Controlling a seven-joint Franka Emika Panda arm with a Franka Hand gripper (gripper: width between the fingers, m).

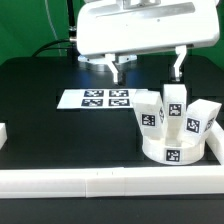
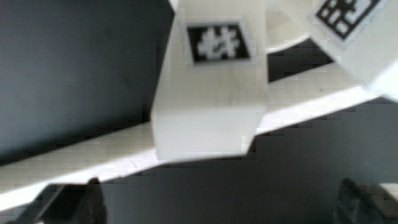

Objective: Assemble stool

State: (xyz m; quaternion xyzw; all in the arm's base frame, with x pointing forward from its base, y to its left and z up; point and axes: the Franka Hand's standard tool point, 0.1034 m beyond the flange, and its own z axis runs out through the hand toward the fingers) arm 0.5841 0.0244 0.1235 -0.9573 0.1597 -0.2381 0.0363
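Observation:
The round white stool seat (image 1: 172, 152) lies at the exterior view's right front. Three stubby tagged legs stand up from it, leaning outward: one on the left (image 1: 150, 113), one in the middle (image 1: 175, 104), one on the right (image 1: 201, 121). My gripper (image 1: 147, 68) hangs above and behind the stool with its jaws wide apart and nothing between them. In the wrist view one tagged leg (image 2: 210, 80) fills the middle and a second tag (image 2: 347, 12) shows at a corner. My gripper (image 2: 222, 205) is open there too, and its dark fingertips (image 2: 71, 205) stay clear of the leg.
The marker board (image 1: 105, 99) lies flat left of the stool. Long white border rails run along the table's front (image 1: 90, 183) and right side (image 1: 216, 148); a short piece sits at the left edge (image 1: 3, 133). A white band (image 2: 71, 165) crosses the wrist view.

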